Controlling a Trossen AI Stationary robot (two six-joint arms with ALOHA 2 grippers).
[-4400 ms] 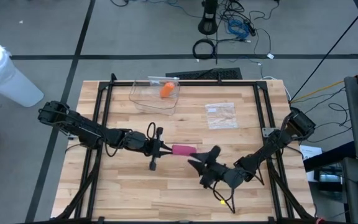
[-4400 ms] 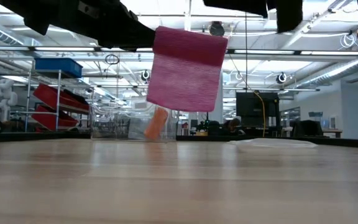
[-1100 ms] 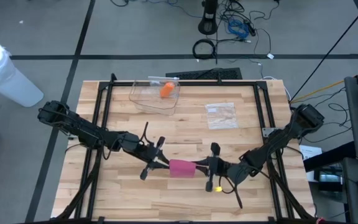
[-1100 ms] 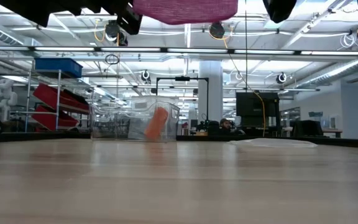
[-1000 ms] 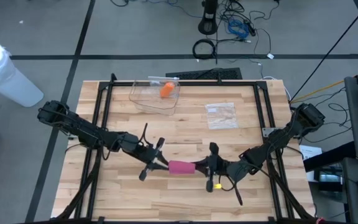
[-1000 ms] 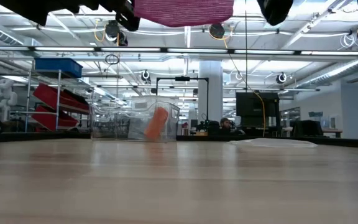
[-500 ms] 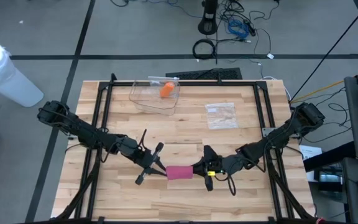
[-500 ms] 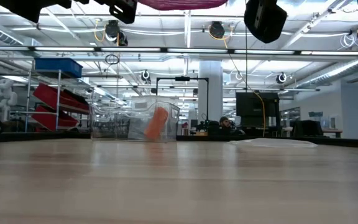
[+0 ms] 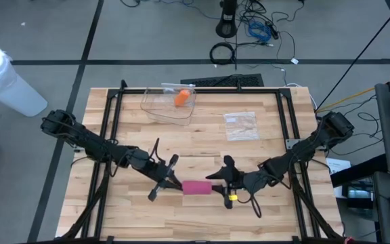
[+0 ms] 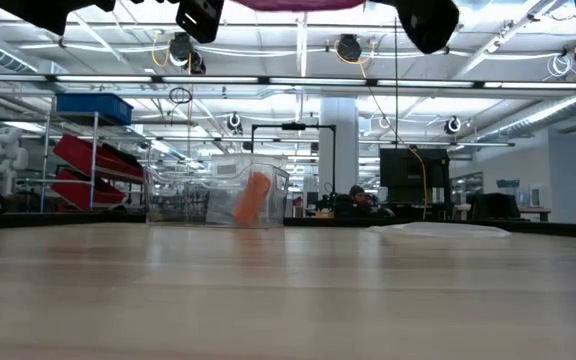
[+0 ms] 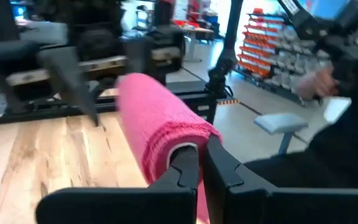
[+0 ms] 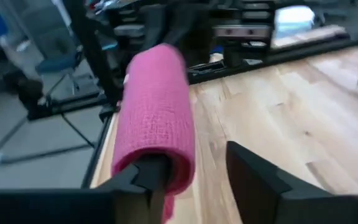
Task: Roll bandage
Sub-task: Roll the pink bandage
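The pink bandage roll [image 9: 196,188] hangs above the wooden table [image 9: 263,152], over its near middle, held level between the two arms; in the low view only its underside [image 10: 298,4] shows at the very top. The left gripper [image 9: 175,186] is pinched tight on the roll's left end, its fingers [image 11: 188,168] closed on the edge of the fabric; the right gripper [image 9: 216,189] sits at the opposite end with its jaws spread apart, one finger [image 12: 151,174] in the roll's hollow core and the other standing clear beside it. A clear plastic container [image 9: 169,103] with an orange object [image 9: 181,98] inside stands at the far edge; a flat clear packet [image 9: 240,125] lies well apart to its right.
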